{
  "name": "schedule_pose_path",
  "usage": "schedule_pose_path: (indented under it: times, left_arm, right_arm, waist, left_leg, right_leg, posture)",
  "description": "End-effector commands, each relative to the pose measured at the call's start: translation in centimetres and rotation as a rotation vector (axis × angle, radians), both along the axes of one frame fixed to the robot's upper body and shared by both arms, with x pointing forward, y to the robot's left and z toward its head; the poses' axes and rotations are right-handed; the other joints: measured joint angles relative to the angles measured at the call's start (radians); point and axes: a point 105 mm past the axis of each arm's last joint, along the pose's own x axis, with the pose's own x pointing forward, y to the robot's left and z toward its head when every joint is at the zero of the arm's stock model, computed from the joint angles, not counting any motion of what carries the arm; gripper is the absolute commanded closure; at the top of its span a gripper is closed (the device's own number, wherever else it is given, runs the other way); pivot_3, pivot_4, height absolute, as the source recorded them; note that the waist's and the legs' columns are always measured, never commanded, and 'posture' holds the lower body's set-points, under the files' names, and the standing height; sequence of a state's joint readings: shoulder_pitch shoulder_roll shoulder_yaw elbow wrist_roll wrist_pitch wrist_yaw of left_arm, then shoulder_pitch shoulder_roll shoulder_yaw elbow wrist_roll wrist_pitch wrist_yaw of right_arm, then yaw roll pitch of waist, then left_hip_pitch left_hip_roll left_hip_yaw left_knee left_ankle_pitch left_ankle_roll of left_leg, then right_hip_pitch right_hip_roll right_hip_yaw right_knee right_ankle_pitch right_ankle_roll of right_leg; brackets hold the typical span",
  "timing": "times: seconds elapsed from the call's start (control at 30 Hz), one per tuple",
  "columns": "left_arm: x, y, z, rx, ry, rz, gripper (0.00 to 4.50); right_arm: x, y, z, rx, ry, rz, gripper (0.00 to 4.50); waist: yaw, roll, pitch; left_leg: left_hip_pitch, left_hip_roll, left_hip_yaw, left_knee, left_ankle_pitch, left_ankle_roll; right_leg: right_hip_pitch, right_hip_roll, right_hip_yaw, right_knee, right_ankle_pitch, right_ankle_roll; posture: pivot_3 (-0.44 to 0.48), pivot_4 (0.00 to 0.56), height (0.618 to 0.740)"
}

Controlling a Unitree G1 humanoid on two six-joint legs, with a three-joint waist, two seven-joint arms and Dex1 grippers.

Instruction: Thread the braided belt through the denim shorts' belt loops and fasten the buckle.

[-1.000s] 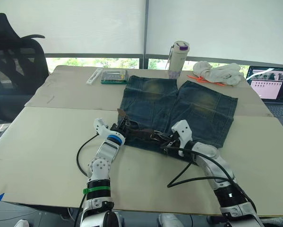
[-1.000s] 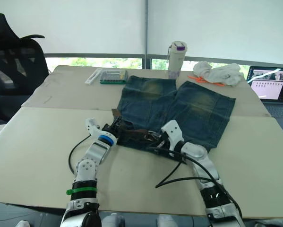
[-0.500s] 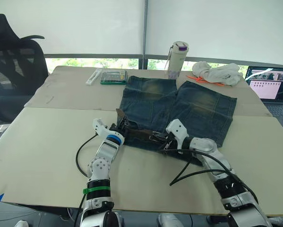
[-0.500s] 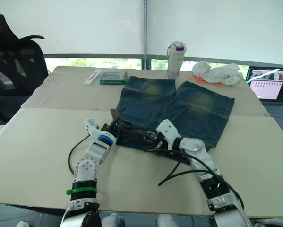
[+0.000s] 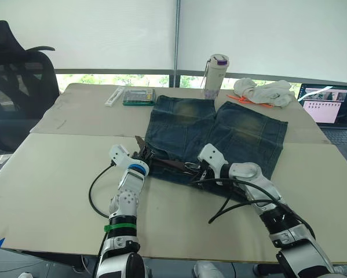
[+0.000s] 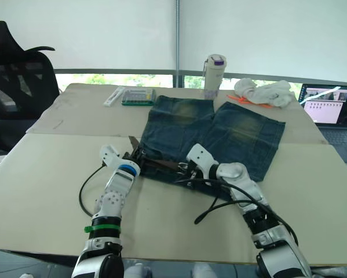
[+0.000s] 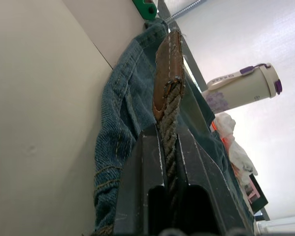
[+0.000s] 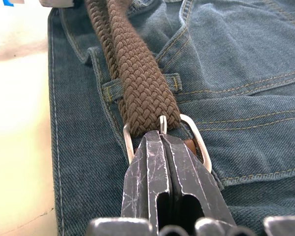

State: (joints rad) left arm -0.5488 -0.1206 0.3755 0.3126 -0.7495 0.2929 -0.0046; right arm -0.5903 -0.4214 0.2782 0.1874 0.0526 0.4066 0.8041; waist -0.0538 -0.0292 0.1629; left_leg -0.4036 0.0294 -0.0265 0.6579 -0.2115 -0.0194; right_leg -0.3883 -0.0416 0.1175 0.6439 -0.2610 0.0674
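The denim shorts [image 5: 219, 130] lie flat on the table, waistband toward me. The braided belt [image 5: 167, 165] runs along that waistband between my two grippers. At the waistband's left end my left gripper [image 5: 143, 156] is shut on the belt's strap just below its leather tip [image 7: 168, 64]. Near the waistband's middle my right gripper [image 5: 192, 171] is shut on the buckle [image 8: 199, 147]. The brown braid passes through the buckle frame. Behind it the braid goes under a belt loop [image 8: 173, 81].
A tumbler [image 5: 215, 72], a white cloth [image 5: 263, 91] and a green box [image 5: 139, 95] stand at the table's far side. A laptop [image 5: 329, 113] sits at the right, a black chair [image 5: 17, 81] at the far left. Black cables [image 5: 237, 202] trail from my arms.
My right gripper has stayed almost in place on the buckle. The left gripper has kept its hold but moved a little. The camera shifted slightly.
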Motion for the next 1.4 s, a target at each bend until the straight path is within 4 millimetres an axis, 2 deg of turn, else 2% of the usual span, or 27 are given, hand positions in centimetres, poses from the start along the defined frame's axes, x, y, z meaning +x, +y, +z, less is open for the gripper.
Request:
schedule_pose_path:
  times: [0.03, 0.53, 0.73, 0.87, 1.03, 1.17, 1.3, 1.4]
  left_arm:
    - [0.1, 2.6, 1.2, 0.015, -0.047, 0.098, 4.5]
    - [0.3, 4.0, 0.9, -0.047, -0.021, 0.195, 4.5]
    - [0.4, 3.4, 1.5, -0.029, -0.048, 0.167, 4.5]
    - [0.5, 1.5, 3.5, 0.045, -0.139, 0.084, 4.5]
    - [0.2, -2.0, 7.5, 0.16, -0.317, -0.069, 4.5]
    - [-1.4, -6.3, 10.6, 0.31, -0.516, -0.256, 4.5]
    - [-3.2, -9.7, 12.1, 0.395, -0.646, -0.406, 4.5]
    - [-5.2, -12.4, 12.8, 0.399, -0.747, -0.561, 4.5]
  right_arm:
    - [-0.8, -2.3, -5.0, -0.123, 0.18, -0.08, 4.45]
    - [-0.9, -2.6, -5.2, -0.143, 0.194, -0.084, 4.45]
    - [-1.0, -2.6, -5.3, -0.153, 0.21, -0.079, 4.45]
    - [-0.8, -2.8, -5.5, -0.162, 0.222, -0.102, 4.45]
    - [-0.5, -3.0, -5.9, -0.186, 0.222, -0.134, 4.45]
    - [-0.3, -2.7, -6.2, -0.196, 0.223, -0.146, 4.45]
    - [-0.4, -2.5, -6.6, -0.218, 0.234, -0.135, 4.45]
    - [-0.5, -2.2, -6.9, -0.225, 0.24, -0.126, 4.45]
  waist:
    - [-0.002, 0.0, 0.0]
    - [-0.014, -0.001, -0.001]
    - [-0.015, -0.001, -0.001]
    - [-0.014, -0.001, -0.001]
    - [-0.013, -0.001, -0.001]
    - [-0.013, -0.001, -0.001]
    - [-0.013, -0.001, -0.001]
    - [-0.013, 0.0, -0.002]
  left_leg:
    - [0.0, 0.0, 0.0, 0.0, 0.0, 0.0]
    - [0.0, 0.0, 0.0, 0.0, 0.0, 0.0]
    - [0.0, 0.0, 0.0, 0.0, 0.0, 0.0]
    - [0.0, 0.0, 0.0, 0.0, 0.0, 0.0]
    - [0.0, 0.0, 0.0, 0.0, 0.0, 0.0]
    - [0.0, 0.0, 0.0, 0.0, 0.0, 0.0]
    - [0.0, 0.0, 0.0, 0.0, 0.0, 0.0]
    - [0.0, 0.0, 0.0, 0.0, 0.0, 0.0]
  right_leg:
    - [0.0, 0.0, 0.0, 0.0, 0.0, 0.0]
    - [0.0, 0.0, 0.0, 0.0, 0.0, 0.0]
    - [0.0, 0.0, 0.0, 0.0, 0.0, 0.0]
    - [0.0, 0.0, 0.0, 0.0, 0.0, 0.0]
    - [0.0, 0.0, 0.0, 0.0, 0.0, 0.001]
    - [0.001, 0.0, 0.0, -0.001, 0.0, 0.001]
    - [0.001, 0.0, 0.0, -0.001, 0.0, 0.001]
    - [0.001, 0.0, 0.0, -0.001, -0.001, 0.001]
  posture:
    - [0.0, 0.15, 0.737]
    - [0.0, 0.15, 0.737]
    - [0.0, 0.15, 0.737]
    - [0.0, 0.15, 0.737]
    - [0.0, 0.15, 0.737]
    - [0.0, 0.15, 0.737]
    - [0.0, 0.15, 0.737]
    - [0.0, 0.15, 0.737]
